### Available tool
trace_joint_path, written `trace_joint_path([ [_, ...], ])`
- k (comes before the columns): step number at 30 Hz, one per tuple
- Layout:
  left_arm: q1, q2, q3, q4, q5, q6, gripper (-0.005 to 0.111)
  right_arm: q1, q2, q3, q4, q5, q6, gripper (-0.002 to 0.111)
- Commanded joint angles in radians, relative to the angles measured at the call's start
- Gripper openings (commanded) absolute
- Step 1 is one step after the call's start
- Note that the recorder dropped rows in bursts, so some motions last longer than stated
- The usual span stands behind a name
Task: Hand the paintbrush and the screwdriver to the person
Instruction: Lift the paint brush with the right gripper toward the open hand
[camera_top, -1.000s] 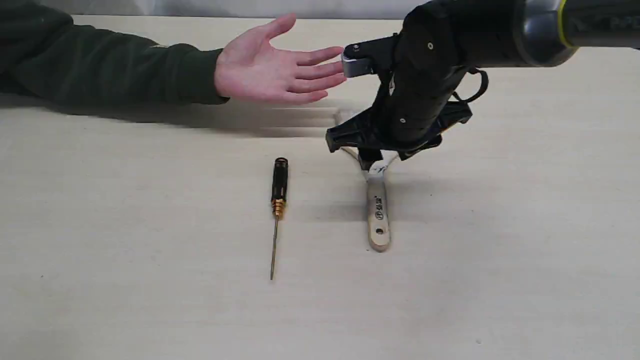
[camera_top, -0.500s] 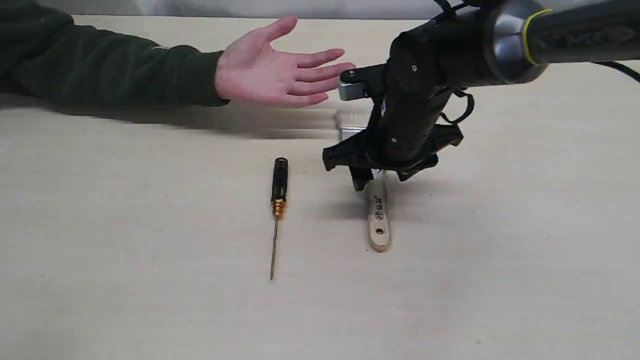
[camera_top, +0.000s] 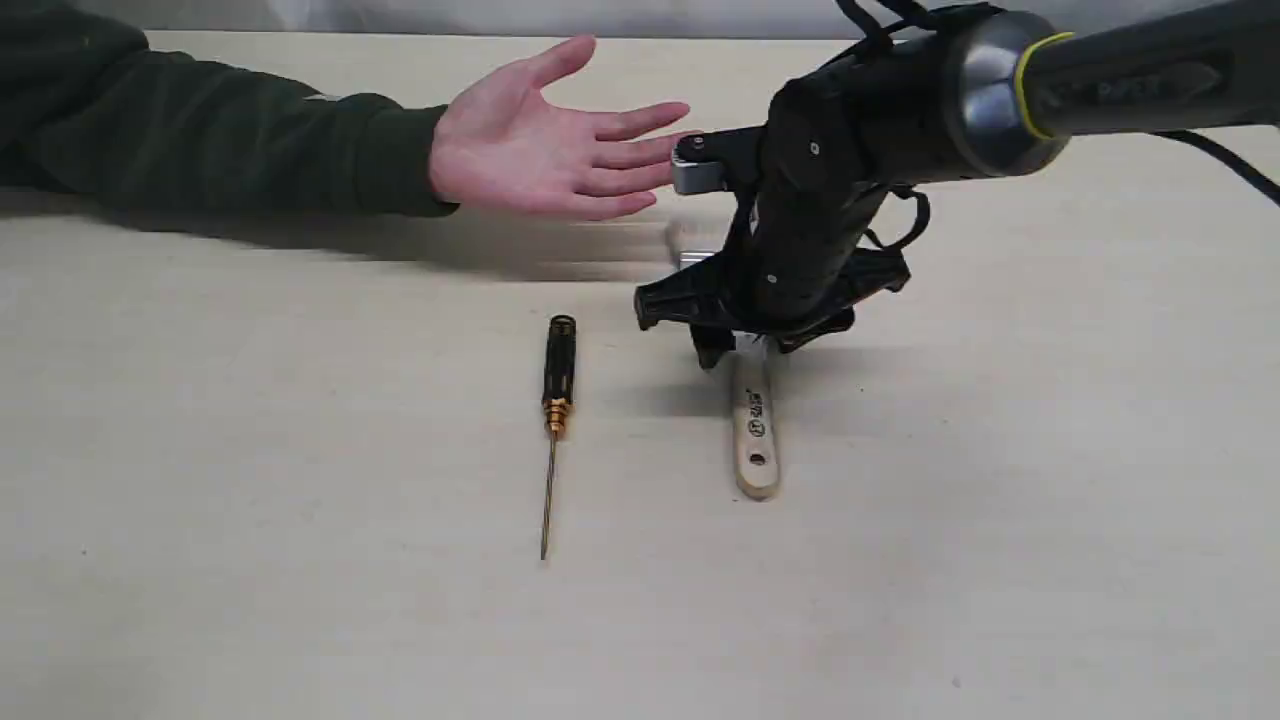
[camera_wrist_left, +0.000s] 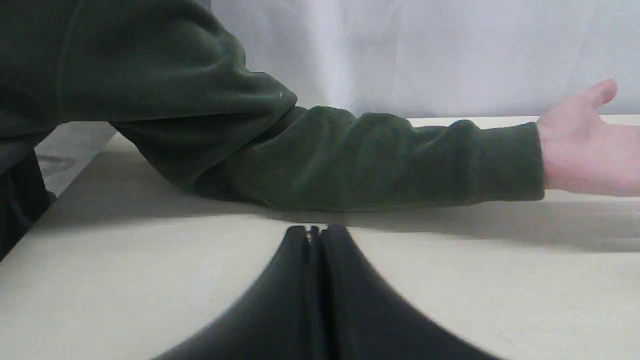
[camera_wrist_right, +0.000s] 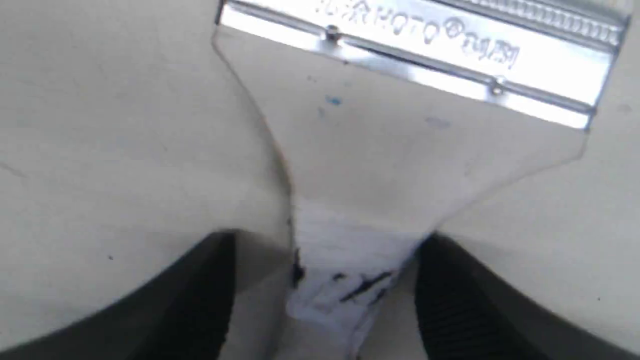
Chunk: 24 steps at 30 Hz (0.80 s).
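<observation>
The paintbrush (camera_top: 753, 430) lies flat on the table, wooden handle toward the near edge; its bristles are partly hidden behind my right arm. My right gripper (camera_top: 735, 352) is down over the neck of the handle. In the right wrist view the gripper (camera_wrist_right: 325, 300) is open, its black fingers (camera_wrist_right: 200, 300) on either side of the white-smeared neck, just below the silver ferrule (camera_wrist_right: 425, 55). The screwdriver (camera_top: 558, 372) lies alone to the left of the brush, tip toward the near edge. The person holds an open palm (camera_top: 540, 150) above the far table. My left gripper (camera_wrist_left: 315, 231) is shut and empty.
The green-sleeved arm (camera_top: 200, 130) stretches in from the far left, and it also crosses in front of my left gripper, where the sleeve (camera_wrist_left: 350, 155) hangs low above the table. The person's fingertips are close to my right wrist camera housing (camera_top: 697, 172).
My right gripper has come down and slightly left, onto the neck of the brush handle. The brush handle has nudged a little; the hand and screwdriver have stayed put.
</observation>
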Motion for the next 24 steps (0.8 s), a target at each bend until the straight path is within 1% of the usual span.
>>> trace_joint_path([
  [1,-0.008,-0.002,0.002,-0.004,-0.011,-0.002,0.000,-0.001,0.040,0.012,-0.007,-0.016,0.013,0.048],
  [5,-0.008,-0.002,0.002,-0.004,-0.011,-0.002,0.000,-0.001,0.040,-0.004,-0.066,0.025,0.015,0.029],
  [7,-0.008,-0.002,0.002,-0.002,-0.013,-0.002,0.000,-0.001,0.040,-0.011,-0.103,0.063,0.017,0.023],
  [15,-0.008,-0.002,0.002,-0.002,-0.011,-0.002,0.000,-0.001,0.040,-0.020,-0.309,0.224,0.052,0.004],
  [19,-0.008,-0.002,0.002,-0.002,-0.011,-0.002,0.000,-0.001,0.037,-0.009,-0.345,0.265,0.052,0.004],
  [24,-0.008,-0.002,0.002,-0.002,-0.011,-0.002,0.000,-0.001,-0.008,0.037,-0.329,0.192,0.050,0.004],
])
